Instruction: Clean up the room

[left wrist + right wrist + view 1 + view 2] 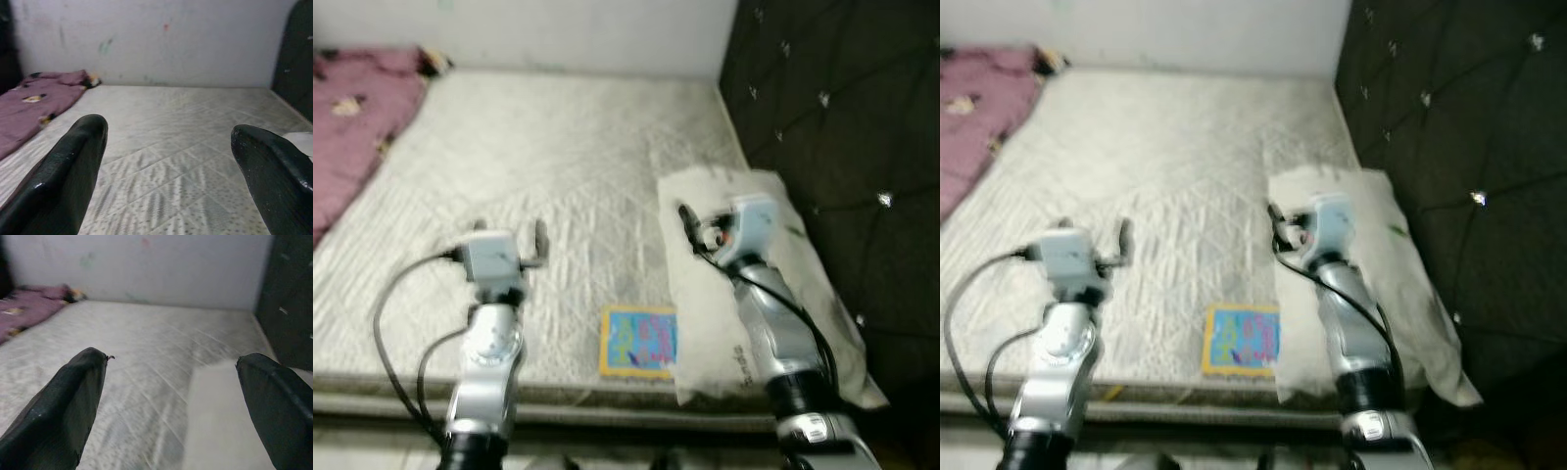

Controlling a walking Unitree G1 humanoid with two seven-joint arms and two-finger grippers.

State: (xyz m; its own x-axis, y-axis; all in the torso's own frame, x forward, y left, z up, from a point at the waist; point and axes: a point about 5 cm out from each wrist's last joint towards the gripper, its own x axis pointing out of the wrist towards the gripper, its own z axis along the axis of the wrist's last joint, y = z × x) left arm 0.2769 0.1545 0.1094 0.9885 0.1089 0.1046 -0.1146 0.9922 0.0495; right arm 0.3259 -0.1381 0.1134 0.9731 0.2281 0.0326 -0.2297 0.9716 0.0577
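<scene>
A white pillow point(700, 323) lies on the bare grey mattress point(558, 147), on its right side beside the headboard. A colourful picture book point(639, 341) lies flat near the mattress's front edge, touching the pillow's left side. A purple blanket point(352, 127) is bunched at the far left. My left gripper point(509, 235) hovers open over the front left of the mattress, with nothing between its fingers point(73, 161). Over the pillow's left part my right gripper point(700, 223) is held open and empty, fingers point(68, 401) spread wide.
A black tufted headboard point(842, 117) rises along the right side of the bed. A pale wall point(161, 39) closes off the far end. The mattress's front edge runs just below my arms.
</scene>
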